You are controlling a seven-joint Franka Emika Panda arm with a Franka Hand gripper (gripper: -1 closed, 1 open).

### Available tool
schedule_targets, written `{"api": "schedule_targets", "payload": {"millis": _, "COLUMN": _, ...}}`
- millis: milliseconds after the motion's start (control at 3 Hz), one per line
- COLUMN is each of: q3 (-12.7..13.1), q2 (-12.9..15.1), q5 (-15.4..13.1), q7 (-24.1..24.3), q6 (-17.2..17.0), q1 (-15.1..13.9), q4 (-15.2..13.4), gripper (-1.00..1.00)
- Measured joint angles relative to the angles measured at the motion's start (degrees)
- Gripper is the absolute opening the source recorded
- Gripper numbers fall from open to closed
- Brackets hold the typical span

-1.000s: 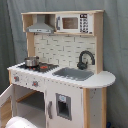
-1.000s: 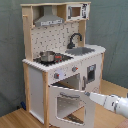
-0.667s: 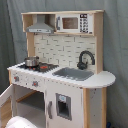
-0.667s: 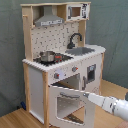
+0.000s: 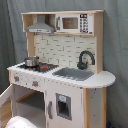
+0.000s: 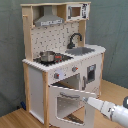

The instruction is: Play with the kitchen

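Clearly the kitchen (image 6: pixel 60 60) is standing stiff and heavy, so its light oven door (image 6: pixel 70 102), hanging open, is offering the gripper (image 6: pixel 89 101), whose opening I cannot tell, a top edge to hold.

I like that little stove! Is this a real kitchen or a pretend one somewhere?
Probably a pretend one, set up in a test room: the kitchen is a toy with a small pot, a grey curtain hangs behind it, and a robot arm reaches toward its open oven door.

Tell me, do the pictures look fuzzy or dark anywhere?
In the first exterior view the kitchen is soft all over, evenly lit, with the open oven space shadowed; in the second exterior view it is soft too, with the arm at the bottom right edge blurred and no glare on the oven door.
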Motion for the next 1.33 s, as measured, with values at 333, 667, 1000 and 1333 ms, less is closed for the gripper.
{"api": "schedule_targets", "payload": {"millis": 333, "q3": 1.86, "q2": 0.00, "q5": -0.09, "q7": 5.80, "q6": -1.49, "q1": 0.02, "q4": 0.00, "gripper": 1.00}}
{"api": "schedule_targets", "payload": {"millis": 667, "q3": 3.12, "q2": 0.02, "q5": -0.08, "q7": 12.10, "q6": -3.52, "q1": 0.07, "q4": 0.00, "gripper": 1.00}}
{"api": "schedule_targets", "payload": {"millis": 1000, "q3": 3.49, "q2": 0.22, "q5": -0.04, "q7": 18.24, "q6": -5.82, "q1": 0.06, "q4": -0.01, "gripper": 1.00}}
{"api": "schedule_targets", "payload": {"millis": 1333, "q3": 4.20, "q2": 0.93, "q5": 0.04, "q7": 24.47, "q6": -7.65, "q1": 0.00, "q4": -0.30, "gripper": 1.00}}
